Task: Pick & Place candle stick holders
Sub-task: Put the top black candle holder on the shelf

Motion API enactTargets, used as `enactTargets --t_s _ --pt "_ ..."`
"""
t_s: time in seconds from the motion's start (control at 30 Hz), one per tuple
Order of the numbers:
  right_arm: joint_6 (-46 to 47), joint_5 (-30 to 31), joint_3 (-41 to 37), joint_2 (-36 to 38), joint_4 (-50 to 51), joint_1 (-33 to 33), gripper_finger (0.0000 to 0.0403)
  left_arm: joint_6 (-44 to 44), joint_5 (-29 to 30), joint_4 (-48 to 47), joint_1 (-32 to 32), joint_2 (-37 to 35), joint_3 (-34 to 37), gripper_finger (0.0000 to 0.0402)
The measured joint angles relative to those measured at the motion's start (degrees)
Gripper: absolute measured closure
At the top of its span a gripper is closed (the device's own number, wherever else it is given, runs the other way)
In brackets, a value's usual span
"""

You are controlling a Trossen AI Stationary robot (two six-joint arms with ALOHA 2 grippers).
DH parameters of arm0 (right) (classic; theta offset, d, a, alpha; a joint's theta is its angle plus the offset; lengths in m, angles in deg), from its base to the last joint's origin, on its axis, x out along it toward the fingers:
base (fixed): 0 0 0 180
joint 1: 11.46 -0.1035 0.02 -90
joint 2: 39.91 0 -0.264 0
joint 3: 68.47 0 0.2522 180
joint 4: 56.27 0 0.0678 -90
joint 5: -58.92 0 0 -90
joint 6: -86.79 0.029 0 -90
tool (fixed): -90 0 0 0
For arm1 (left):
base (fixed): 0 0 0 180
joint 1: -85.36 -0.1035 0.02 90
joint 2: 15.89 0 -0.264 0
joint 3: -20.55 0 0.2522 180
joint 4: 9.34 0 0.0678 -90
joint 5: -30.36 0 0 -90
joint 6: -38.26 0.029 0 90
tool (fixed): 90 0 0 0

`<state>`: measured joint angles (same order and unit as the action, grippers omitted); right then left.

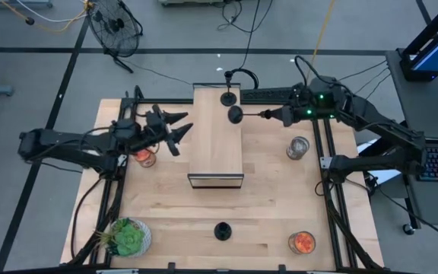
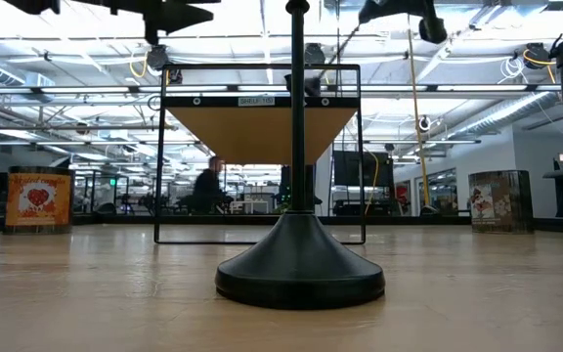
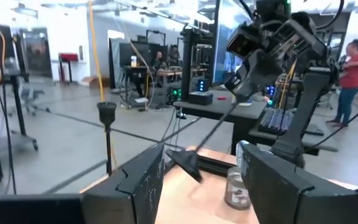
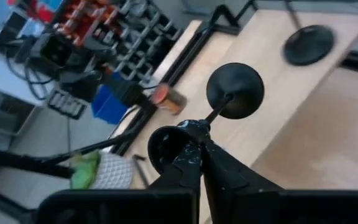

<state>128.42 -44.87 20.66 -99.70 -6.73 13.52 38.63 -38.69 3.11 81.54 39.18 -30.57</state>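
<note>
Three matte-black candle stick holders show. One stands on its base at the far end of the wooden shelf top (image 1: 228, 97) (image 3: 107, 124). One stands on the table near the front edge (image 1: 222, 230) (image 2: 299, 264). My right gripper (image 1: 274, 116) (image 4: 188, 134) is shut on the third (image 1: 238, 114), which lies tilted over the far right part of the shelf (image 1: 216, 144). My left gripper (image 1: 185, 124) (image 3: 201, 180) is open and empty over the shelf's left edge. My right gripper pinches the holder's stem at its top cup end (image 4: 174, 144) between its two fingers, coming from the table's right side and slanting down. The stem (image 4: 219, 111) runs on from the fingers toward the table's left, and the round base (image 4: 235, 90) is lowest, over the shelf top. I cannot tell whether the base touches the shelf.
A glass jar (image 1: 298, 147) stands right of the shelf. A jar with orange filling (image 1: 144, 157) stands under my left arm, and another (image 1: 302, 242) is at the front right. A potted green plant (image 1: 128, 237) is at the front left. People show in the room behind.
</note>
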Motion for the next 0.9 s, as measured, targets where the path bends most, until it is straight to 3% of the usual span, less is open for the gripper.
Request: enactTargets --t_s 0.17,0.53,0.9 --pt "0.8 -2.8 0.0 -1.8 -1.6 -1.2 0.0402 2.2 -0.6 -1.6 0.0 3.9 -4.8 0.0192" --pt "-0.2 -12.0 0.0 -6.6 -11.0 -1.5 0.0403 4.1 -3.3 -31.2 0.0 16.1 -27.9 0.0192" --pt "-2.8 -15.7 0.0 -9.6 -15.0 -1.5 0.0403 7.7 -6.1 -45.6 0.7 27.9 -45.8 0.0192"
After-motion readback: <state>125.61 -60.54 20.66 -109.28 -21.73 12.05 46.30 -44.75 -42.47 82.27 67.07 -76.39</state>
